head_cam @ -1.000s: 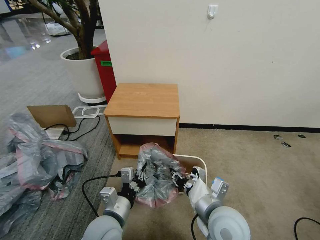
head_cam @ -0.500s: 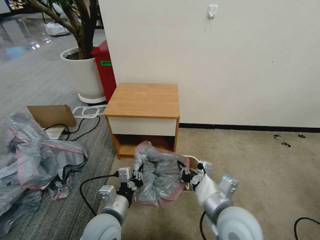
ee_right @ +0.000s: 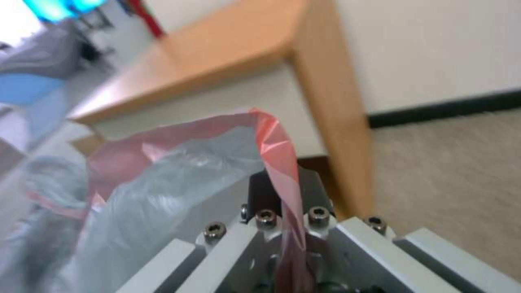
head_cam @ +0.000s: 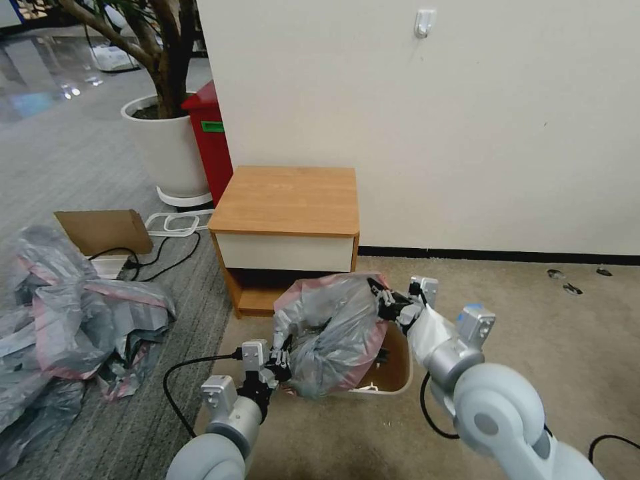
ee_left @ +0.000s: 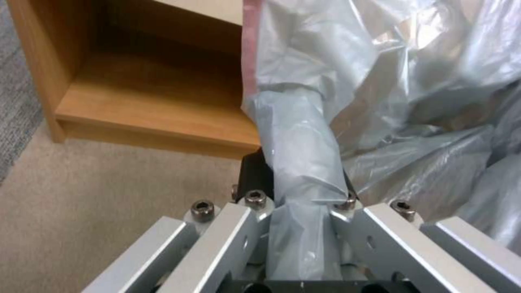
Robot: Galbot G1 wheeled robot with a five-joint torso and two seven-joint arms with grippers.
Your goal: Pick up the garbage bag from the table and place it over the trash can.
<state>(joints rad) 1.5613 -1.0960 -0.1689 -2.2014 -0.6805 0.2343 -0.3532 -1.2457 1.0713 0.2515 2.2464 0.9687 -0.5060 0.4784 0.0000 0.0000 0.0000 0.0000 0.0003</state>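
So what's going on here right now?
Both grippers are shut on the garbage bag, holding it spread over the trash can on the floor in front of the table. The right gripper holds the pink rim high at the far side; the left gripper holds the near side low beside the can. The bag is not yet fitted around the rim.

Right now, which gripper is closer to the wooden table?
The right. The right gripper holds the garbage bag up beside the table's front corner; the left gripper grips it lower, farther out.
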